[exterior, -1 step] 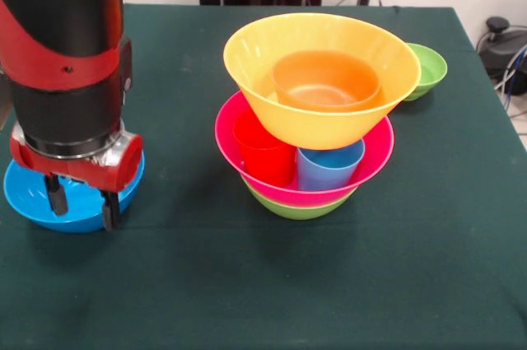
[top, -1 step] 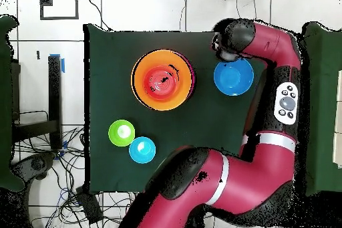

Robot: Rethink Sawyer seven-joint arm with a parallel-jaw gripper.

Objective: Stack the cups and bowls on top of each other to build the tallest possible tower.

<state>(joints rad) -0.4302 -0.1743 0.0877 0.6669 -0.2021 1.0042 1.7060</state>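
Nearest, the gripper (exterior, -1 step: pixel 81 202) is seen with jaws wide open over the medium blue bowl (exterior, -1 step: pixel 33 193), seemingly to be grasped next for the tower (exterior, -1 step: pixel 317 111).

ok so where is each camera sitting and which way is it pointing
Front view: across the table, facing the robot; shows the bowl stack, with the arm's wrist and gripper coming down over the blue bowl.
Overhead view: above, looking straight down; shows the whole table and the arm.
Shared: stack, blue bowl, small green bowl.
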